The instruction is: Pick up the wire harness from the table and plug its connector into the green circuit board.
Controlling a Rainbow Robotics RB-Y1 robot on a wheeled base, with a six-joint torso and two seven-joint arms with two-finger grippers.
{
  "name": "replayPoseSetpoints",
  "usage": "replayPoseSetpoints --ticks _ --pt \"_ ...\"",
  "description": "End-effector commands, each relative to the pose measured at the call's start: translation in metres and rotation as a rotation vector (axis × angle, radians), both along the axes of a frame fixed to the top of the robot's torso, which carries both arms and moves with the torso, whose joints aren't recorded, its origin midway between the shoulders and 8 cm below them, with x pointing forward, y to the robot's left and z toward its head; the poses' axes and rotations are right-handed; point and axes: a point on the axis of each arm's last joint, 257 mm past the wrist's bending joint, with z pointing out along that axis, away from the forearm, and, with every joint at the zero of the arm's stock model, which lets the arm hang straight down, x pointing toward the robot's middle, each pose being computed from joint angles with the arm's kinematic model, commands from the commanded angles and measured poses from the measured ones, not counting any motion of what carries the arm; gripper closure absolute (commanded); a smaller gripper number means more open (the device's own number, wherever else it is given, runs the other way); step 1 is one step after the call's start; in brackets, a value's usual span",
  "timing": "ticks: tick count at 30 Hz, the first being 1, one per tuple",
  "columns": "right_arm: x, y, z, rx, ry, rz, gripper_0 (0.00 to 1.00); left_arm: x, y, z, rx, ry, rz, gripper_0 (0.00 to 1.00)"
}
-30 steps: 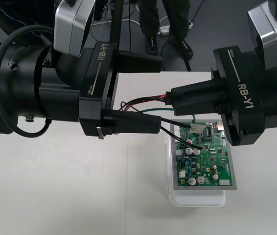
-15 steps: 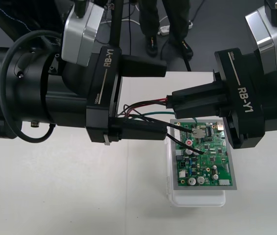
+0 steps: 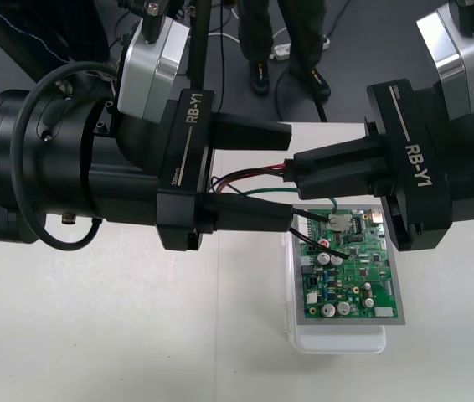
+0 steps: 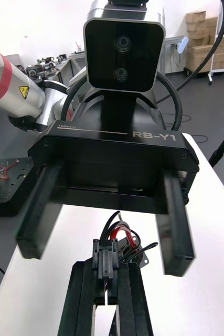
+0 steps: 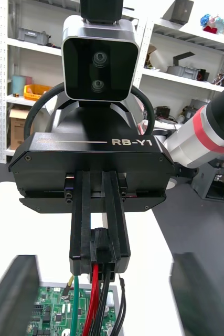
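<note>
The right gripper [image 5: 100,258] clenched the small black plug [image 4: 105,257] of the thin red-black-green wire harness [image 3: 239,177], aloft at eleven o'clock of the green circuit board [image 3: 356,278]; the left gripper [image 3: 291,176] stood with fingers [image 3: 254,134] released astride its wires [image 5: 96,294].

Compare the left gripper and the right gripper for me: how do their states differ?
The left gripper is open, its fingers spread wide; the right gripper is shut on the black plug. The left gripper holds nothing and straddles the wires, whereas the right gripper carries the harness, reaching in between the left's fingers. Both face each other near the green circuit board's far end, with the plug not in the board.
</note>
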Motion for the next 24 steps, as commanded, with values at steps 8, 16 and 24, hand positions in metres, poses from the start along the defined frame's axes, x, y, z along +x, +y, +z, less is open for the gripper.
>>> replayPoseSetpoints --ticks 8,16,24 --pt "-0.0034 0.0019 0.0100 -0.017 -0.015 -0.011 1.00 -0.0022 -0.0015 0.0034 -0.018 -0.010 0.018 1.00" --pt "-0.0037 0.0023 0.0079 -0.023 -0.021 -0.007 1.00 -0.0028 -0.0025 0.0043 -0.024 -0.006 0.016 1.00" --pt "-0.0022 0.0024 0.0071 -0.023 -0.018 -0.008 0.85 -0.0030 -0.0027 0.0046 -0.025 -0.007 0.015 1.00"
